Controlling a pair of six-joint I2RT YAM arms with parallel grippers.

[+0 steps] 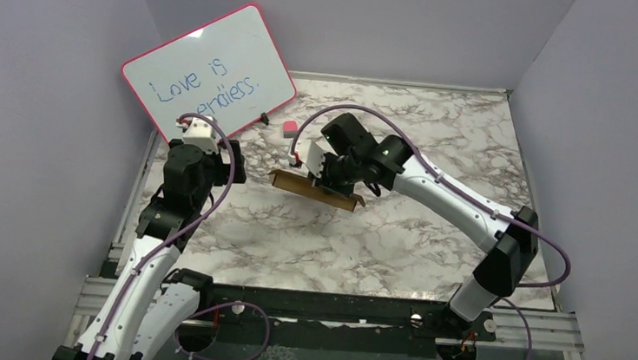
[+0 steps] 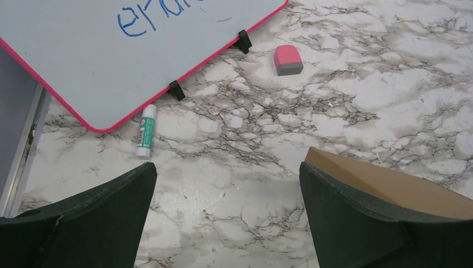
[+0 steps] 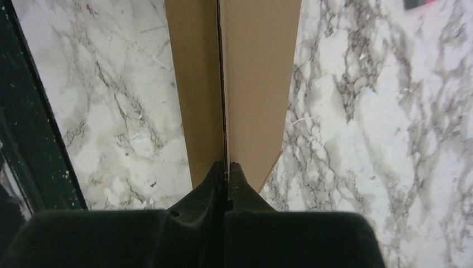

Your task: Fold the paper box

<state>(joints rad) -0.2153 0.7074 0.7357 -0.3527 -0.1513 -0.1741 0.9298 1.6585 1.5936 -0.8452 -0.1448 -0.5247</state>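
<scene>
The paper box point(image 1: 298, 184) is a plain brown cardboard piece, partly folded up and held on edge near the middle of the marble table. In the right wrist view two cardboard layers point(image 3: 256, 84) run away from the fingers with a thin seam between them. My right gripper point(image 3: 225, 166) is shut on the cardboard's near edge, and it shows from above at the box's right half point(image 1: 326, 174). My left gripper point(image 2: 227, 170) is open with only bare marble between its fingers. It sits just left of the box point(image 1: 229, 168), and a cardboard corner point(image 2: 390, 181) shows behind its right finger.
A pink-rimmed whiteboard point(image 1: 207, 70) with blue writing leans at the back left. A pink and grey eraser point(image 2: 288, 60) lies behind the box. A green and white glue stick point(image 2: 146, 130) lies by the whiteboard's lower edge. Lilac walls enclose the table on three sides.
</scene>
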